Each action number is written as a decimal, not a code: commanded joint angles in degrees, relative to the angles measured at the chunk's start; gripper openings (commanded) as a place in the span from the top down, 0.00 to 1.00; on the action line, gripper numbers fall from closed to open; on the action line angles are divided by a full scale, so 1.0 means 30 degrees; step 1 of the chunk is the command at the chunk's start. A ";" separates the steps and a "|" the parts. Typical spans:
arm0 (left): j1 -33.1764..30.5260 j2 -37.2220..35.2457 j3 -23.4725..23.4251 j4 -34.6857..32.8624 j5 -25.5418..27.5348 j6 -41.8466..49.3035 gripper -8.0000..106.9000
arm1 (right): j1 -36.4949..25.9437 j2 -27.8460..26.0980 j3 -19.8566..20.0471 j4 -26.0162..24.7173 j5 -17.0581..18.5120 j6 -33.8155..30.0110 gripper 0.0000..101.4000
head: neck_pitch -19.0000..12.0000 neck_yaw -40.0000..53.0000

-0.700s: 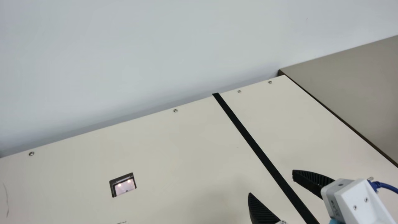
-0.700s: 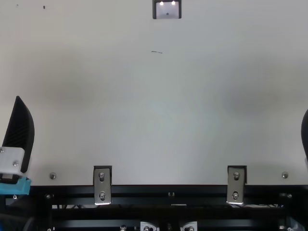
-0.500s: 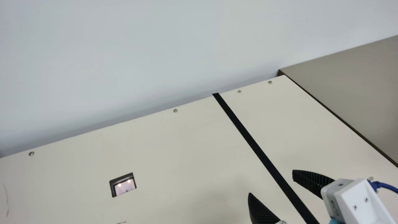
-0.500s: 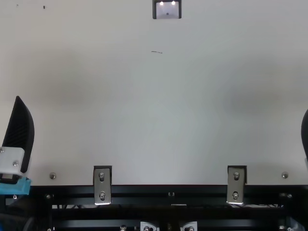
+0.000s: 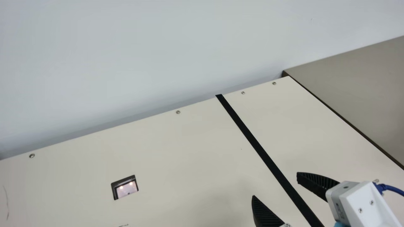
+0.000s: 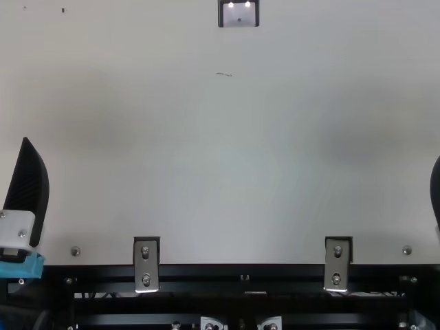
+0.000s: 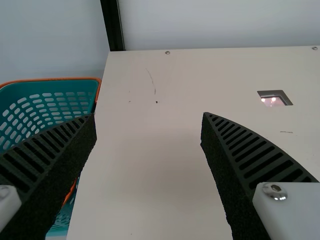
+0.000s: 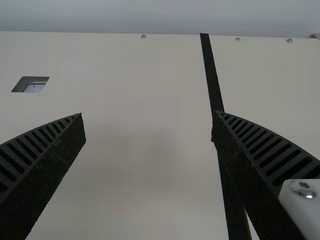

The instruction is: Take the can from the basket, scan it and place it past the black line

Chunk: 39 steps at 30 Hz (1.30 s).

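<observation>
From where I stand, the main view gives me the cream table [image 5: 189, 142], with a lit scanner window [image 5: 127, 188] let into it and the black line [image 5: 247, 134] running near to far, further right. The right gripper [image 5: 276, 186] hangs near the line, its fingers spread, nothing between them.

In the left wrist view, the left gripper [image 7: 149, 114] is wide apart too, and holds nothing. The teal basket [image 7: 52, 79] stands just beyond the table's left edge, one finger hiding part of it. Where the can is I cannot tell; perhaps down behind that finger. Going in at a poor slant, that gripper could knock the basket's rim, or pinch the wall instead of the can.

The right wrist view shows the line close by one fingertip. If that arm must take over the can, a loose handover could drop it; letting go too soon could leave it short of the line.

In the top view, the scanner is far and central. A can with its code turned away might not scan.
</observation>
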 commanded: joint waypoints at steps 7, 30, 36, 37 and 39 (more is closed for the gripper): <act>0.0000 0.0000 0.0000 0.0000 0.0000 0.0000 0.15 | 0.0000 0.0000 0.0000 0.0000 0.0000 0.0000 0.00 | -0.0709 -0.0384; 0.0000 0.0000 0.0000 0.0000 0.0000 0.0000 0.15 | 0.0000 0.0000 0.0000 0.0039 0.0000 0.0000 0.00 | -0.0706 0.5961; 0.0000 0.0000 0.0000 0.0000 0.0000 0.0000 0.15 | 0.0000 0.0000 0.0000 0.0048 0.0000 0.0000 0.00 | -0.0708 0.8280; 0.0000 0.0000 0.0000 0.0000 0.0000 0.0000 0.15 | 0.0000 0.0000 0.0000 0.0048 0.0000 0.0000 0.00 | -0.0708 0.8687; 0.0000 0.0000 0.0000 0.0000 0.0000 0.0000 0.15 | 0.0000 0.0000 0.0000 0.0048 0.0000 0.0000 0.00 | -0.0708 0.9407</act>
